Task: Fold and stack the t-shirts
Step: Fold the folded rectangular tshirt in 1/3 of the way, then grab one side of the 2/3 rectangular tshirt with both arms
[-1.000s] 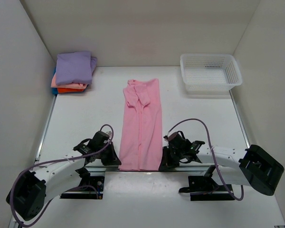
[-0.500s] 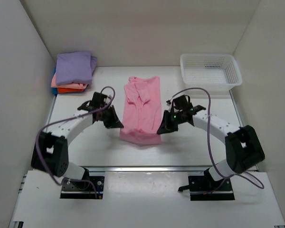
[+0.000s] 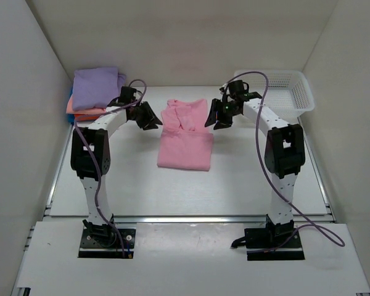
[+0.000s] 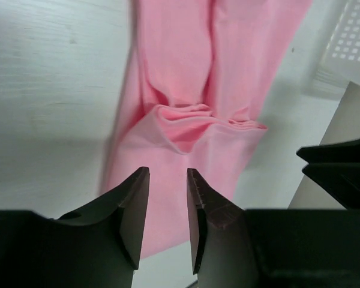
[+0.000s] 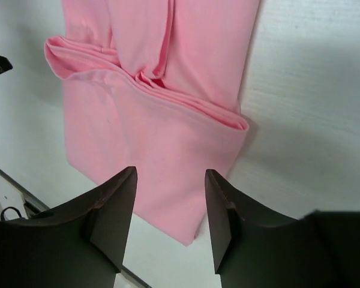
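1. Lying near the middle of the white table point(image 3: 111, 179), the light pink cotton t-shirt point(image 3: 185, 145) is doubled over on itself. Its broader, smoother layer is toward the arm bases and its narrower, rumpled part is toward the back wall.
2. From the left wrist view, the pink t-shirt point(image 4: 186, 72) shows a loose edge crossing it, with small bunched folds where the layers meet.
3. The left gripper point(image 3: 150, 118) hangs just beside the shirt's left far edge. Its black fingers point(image 4: 135, 204) stand apart with nothing between them, so the cloth is released.
4. The right gripper point(image 3: 214, 117) hangs just beside the shirt's right far edge. Its fingers point(image 5: 117, 210) are spread wide and empty above the pink cloth point(image 5: 150, 138).
5. A stack of folded shirts sits in the far left corner, well apart from the pink one. A lavender shirt point(image 3: 95, 86) is on top, with a salmon one point(image 3: 77, 108) under it and a thin orange edge point(image 3: 80, 115) beneath that.
6. The white plastic mesh basket point(image 3: 290, 92) stands in the far right corner, partly behind the right arm.
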Available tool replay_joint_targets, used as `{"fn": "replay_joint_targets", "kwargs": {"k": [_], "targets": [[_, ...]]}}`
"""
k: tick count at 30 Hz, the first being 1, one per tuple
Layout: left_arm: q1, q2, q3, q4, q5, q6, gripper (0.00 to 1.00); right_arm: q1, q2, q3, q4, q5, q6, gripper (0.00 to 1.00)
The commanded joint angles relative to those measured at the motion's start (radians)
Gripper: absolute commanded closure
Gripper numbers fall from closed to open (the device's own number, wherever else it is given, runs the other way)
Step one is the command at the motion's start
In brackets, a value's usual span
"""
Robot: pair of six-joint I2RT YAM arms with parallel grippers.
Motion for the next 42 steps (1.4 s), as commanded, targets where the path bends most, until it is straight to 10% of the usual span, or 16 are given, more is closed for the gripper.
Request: {"fn": "replay_joint_targets", "kwargs": {"k": [1,14,23,26,28,29,42], "targets": [[0.019,-0.115,-0.115,0.044,0.026,-0.008,0.57,0.01,-0.093,-0.047,-0.042,0.052,-0.016,0.54],[-0.07,-0.344,-0.71,0.333,-0.044,-0.103,0.49,0.034,-0.52,-0.985,0.584,-0.075,0.316,0.56],[-0.125,-0.305,-0.721,0.374,-0.095,-0.152,0.52,0.102,-0.397,-0.971,0.721,-0.048,0.382,0.55],[-0.12,-0.321,-0.769,0.394,-0.091,-0.16,0.73,0.107,-0.362,-0.971,0.759,-0.029,0.392,0.56],[-0.105,-0.336,-0.813,0.403,-0.086,-0.16,1.0,0.105,-0.356,-0.988,0.788,-0.022,0.396,0.77],[-0.116,-0.35,-0.821,0.4,-0.081,-0.152,1.0,0.105,-0.363,-1.005,0.794,-0.018,0.402,1.0],[-0.237,-0.898,-1.192,0.13,-0.121,-0.052,1.0,0.326,-0.849,-1.328,0.509,0.006,0.394,1.0]]}}
